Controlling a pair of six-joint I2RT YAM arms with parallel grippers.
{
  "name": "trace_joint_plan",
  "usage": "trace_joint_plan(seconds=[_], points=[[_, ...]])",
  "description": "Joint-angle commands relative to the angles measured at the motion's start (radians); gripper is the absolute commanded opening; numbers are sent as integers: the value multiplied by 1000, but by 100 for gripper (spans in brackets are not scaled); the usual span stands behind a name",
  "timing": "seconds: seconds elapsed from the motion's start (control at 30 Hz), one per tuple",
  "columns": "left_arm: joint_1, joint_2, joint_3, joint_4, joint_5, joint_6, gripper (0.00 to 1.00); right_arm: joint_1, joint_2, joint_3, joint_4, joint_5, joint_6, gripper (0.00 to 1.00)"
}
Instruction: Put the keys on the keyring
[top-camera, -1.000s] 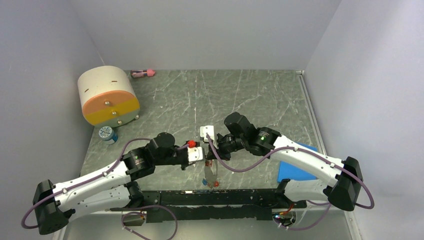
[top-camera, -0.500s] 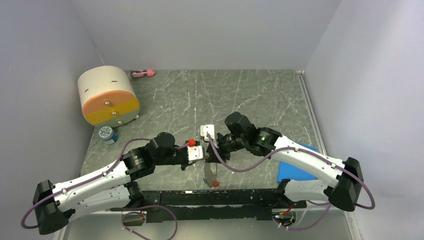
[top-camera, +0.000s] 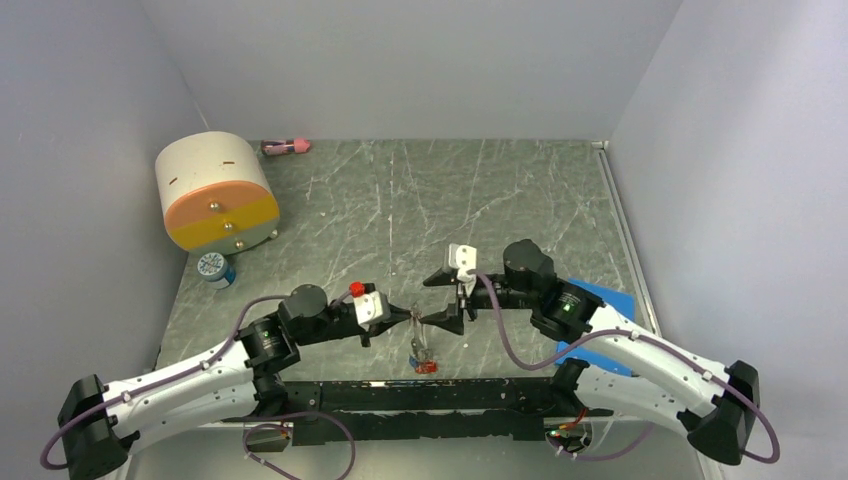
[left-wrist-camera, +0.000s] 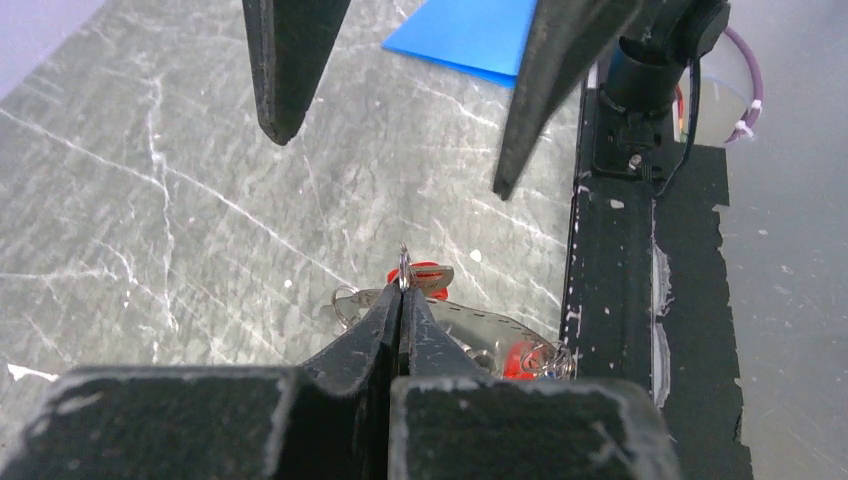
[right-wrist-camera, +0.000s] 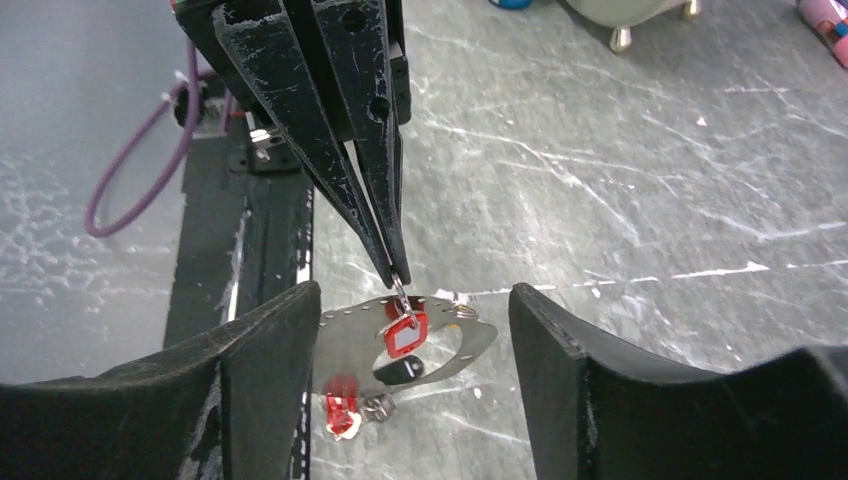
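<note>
Left gripper (left-wrist-camera: 402, 295) pinches the keyring (right-wrist-camera: 455, 350), red key (right-wrist-camera: 405, 335) dangling beneath its tips. Mid-threading, I'd say: the spread right gripper (left-wrist-camera: 388, 162) opposite must close on the ring.

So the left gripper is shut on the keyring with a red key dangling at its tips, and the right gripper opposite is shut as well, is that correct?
Not quite: the right gripper is open, its fingers standing wide apart, as the left wrist view shows. The left gripper is indeed shut on the keyring, with a red key dangling at its tips.
</note>
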Motion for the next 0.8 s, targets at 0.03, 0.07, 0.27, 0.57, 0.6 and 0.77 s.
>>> trace_joint_plan(seconds=[0.03,0.07,0.27,0.57,0.6,0.77], points=[[-3,-59,-49,256,44,-32,2,-135,-45,-70,234,-226,142,67],[-3,-65,-55,268,49,-32,3,-178,-46,-90,281,-290,174,67],[-3,-73,-65,303,96,-30,3,-285,3,-181,568,-591,373,64],[-3,-63,-56,307,118,-27,3,-283,111,-154,668,-685,446,41],[-3,-63,-55,305,119,-25,3,-282,119,-151,664,-684,444,39],[-3,-58,-48,298,123,-22,2,-276,150,-139,631,-678,422,38]])
